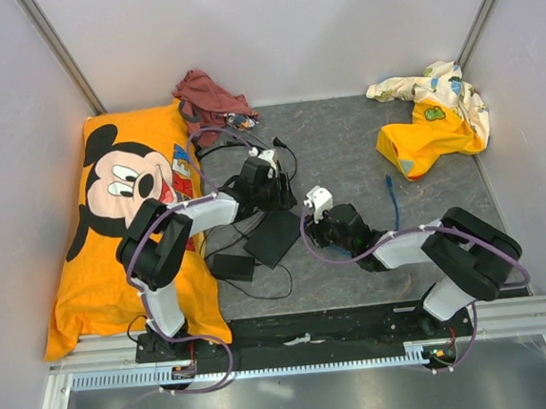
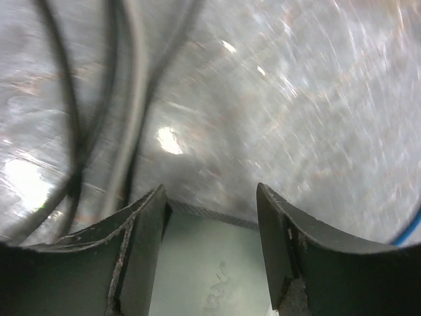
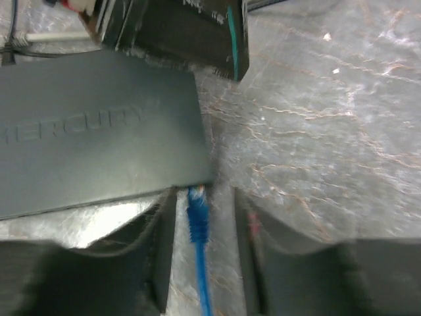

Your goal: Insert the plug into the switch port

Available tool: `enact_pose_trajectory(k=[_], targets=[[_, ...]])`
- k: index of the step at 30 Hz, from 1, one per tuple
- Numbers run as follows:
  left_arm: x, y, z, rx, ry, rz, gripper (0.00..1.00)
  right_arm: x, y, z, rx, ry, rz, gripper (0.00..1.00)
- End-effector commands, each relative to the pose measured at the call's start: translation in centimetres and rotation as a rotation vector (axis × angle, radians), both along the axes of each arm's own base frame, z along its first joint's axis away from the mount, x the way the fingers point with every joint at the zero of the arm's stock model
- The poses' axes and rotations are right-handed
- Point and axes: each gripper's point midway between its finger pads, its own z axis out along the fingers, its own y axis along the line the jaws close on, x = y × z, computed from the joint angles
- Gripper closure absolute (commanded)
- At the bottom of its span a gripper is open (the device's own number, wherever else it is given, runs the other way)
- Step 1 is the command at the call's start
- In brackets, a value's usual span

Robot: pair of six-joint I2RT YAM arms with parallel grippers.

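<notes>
The thin black switch box [image 1: 274, 235] lies at the middle of the table; its top reads MERCURY in the right wrist view [image 3: 99, 131]. The blue plug [image 3: 197, 207] lies on the table with its tip against the box's near side, by the right corner. I cannot tell whether it sits in the port. My right gripper [image 3: 204, 217] is open, its fingers [image 3: 163, 257] either side of the plug and apart from it. My left gripper [image 1: 274, 191] is open at the box's far edge, with the box top [image 2: 210, 263] showing between its fingers [image 2: 141, 250].
A black adapter brick [image 1: 231, 266] with its cord lies left of the box. Black cables [image 1: 235, 150] loop behind the left gripper. A Mickey pillow [image 1: 121, 218] fills the left side. A red cloth [image 1: 211, 95] and a yellow garment [image 1: 433, 119] lie at the back.
</notes>
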Motion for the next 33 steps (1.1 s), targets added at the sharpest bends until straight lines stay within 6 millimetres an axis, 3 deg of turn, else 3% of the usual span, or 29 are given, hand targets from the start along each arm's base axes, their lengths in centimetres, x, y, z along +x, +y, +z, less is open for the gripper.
enact_pose_trajectory(k=[1, 4, 5, 6, 7, 8, 10, 11, 12, 13, 14, 15, 16, 17, 18, 19, 20, 21, 22, 23, 24, 26, 27, 29, 30, 32, 33], targets=[[-0.1, 0.0, 4.2, 0.035, -0.05, -0.061, 0.34, -0.1, -0.4, 2.2, 0.003, 0.007, -0.025, 0.49], [0.4, 1.0, 7.1, 0.037, -0.09, -0.024, 0.33, -0.3, -1.0, 3.4, -0.03, -0.002, -0.023, 0.37], [0.5, 1.5, 8.0, 0.038, -0.106, -0.011, 0.32, 0.1, -0.6, 4.7, -0.026, -0.023, -0.01, 0.31], [0.7, 2.2, 10.1, 0.035, -0.15, 0.019, 0.31, 0.1, -0.3, 5.3, -0.028, -0.032, 0.014, 0.29], [0.5, 3.3, 10.8, 0.053, -0.148, 0.041, 0.3, 0.1, -0.3, 5.9, -0.063, -0.051, 0.047, 0.27], [0.5, 3.9, 12.0, 0.052, -0.165, 0.061, 0.3, 0.7, 0.5, 7.6, -0.053, -0.082, 0.068, 0.24], [0.4, 6.8, 15.4, 0.071, -0.219, 0.146, 0.28, 0.9, 1.6, 8.4, -0.066, -0.089, 0.133, 0.22], [0.4, 7.7, 17.2, 0.069, -0.251, 0.171, 0.23, 1.9, 2.4, 10.1, -0.062, -0.133, 0.152, 0.21], [0.3, 8.9, 18.3, 0.087, -0.274, 0.207, 0.21, 1.6, 3.6, 10.6, -0.04, -0.132, 0.221, 0.21], [0.0, 10.3, 21.0, 0.074, -0.329, 0.23, 0.2, 2.2, 4.2, 10.2, -0.047, -0.12, 0.239, 0.21], [-0.7, 11.3, 21.6, 0.09, -0.327, 0.24, 0.18, 3.0, 5.5, 11.8, -0.036, -0.157, 0.27, 0.2], [-0.8, 12.5, 22.6, 0.102, -0.346, 0.268, 0.17, 3.4, 6.2, 10.4, -0.059, -0.125, 0.295, 0.21], [-1.2, 13.3, 24.0, 0.101, -0.375, 0.28, 0.16, 3.4, 7.3, 10.6, -0.049, -0.121, 0.348, 0.21], [-2.1, 14.4, 25.4, 0.114, -0.412, 0.282, 0.14, 4.4, 8.6, 12.0, -0.031, -0.148, 0.368, 0.21], [-2.5, 15.4, 26.3, 0.13, -0.441, 0.305, 0.13, 4.9, 9.4, 10.6, -0.047, -0.121, 0.388, 0.21], [-2.9, 16.0, 26.7, 0.145, -0.459, 0.31, 0.12, 4.9, 10.4, 10.4, -0.038, -0.115, 0.427, 0.21], [-3.8, 17.0, 28.1, 0.155, -0.514, 0.309, 0.11, 5.8, 11.6, 11.8, -0.018, -0.141, 0.443, 0.22], [-4.0, 17.9, 28.6, 0.174, -0.539, 0.333, 0.1, 6.2, 12.4, 9.8, -0.038, -0.106, 0.467, 0.23], [-4.2, 18.5, 28.3, 0.196, -0.551, 0.34, 0.1, 6.5, 13.0, 9.5, -0.042, -0.102, 0.486, 0.23], [-4.6, 19.1, 28.6, 0.222, -0.58, 0.342, 0.09, 7.1, 14.3, 10.6, -0.021, -0.122, 0.519, 0.24], [-4.9, 20.2, 29.8, 0.222, -0.637, 0.387, 0.08, 7.3, 14.9, 8.5, -0.043, -0.086, 0.54, 0.24], [-5.2, 21.3, 29.2, 0.254, -0.672, 0.411, 0.07, 8.2, 16.4, 8.7, -0.036, -0.101, 0.571, 0.25], [-5.7, 22.1, 29.9, 0.247, -0.709, 0.445, 0.07, 8.3, 16.8, 6.7, -0.058, -0.067, 0.582, 0.25], [-5.6, 22.4, 29.4, 0.241, -0.742, 0.462, 0.07, 9.3, 17.9, 6.9, -0.061, -0.083, 0.594, 0.27], [-5.7, 22.6, 29.4, 0.238, -0.755, 0.467, 0.07, 9.4, 18.0, 5.1, -0.08, -0.052, 0.598, 0.27], [-5.7, 22.7, 28.8, 0.251, -0.756, 0.465, 0.07, 10.1, 18.8, 5.0, -0.083, -0.06, 0.604, 0.28], [-5.6, 22.8, 28.7, 0.26, -0.753, 0.468, 0.07, 10.2, 18.9, 3.6, -0.098, -0.036, 0.606, 0.29]])
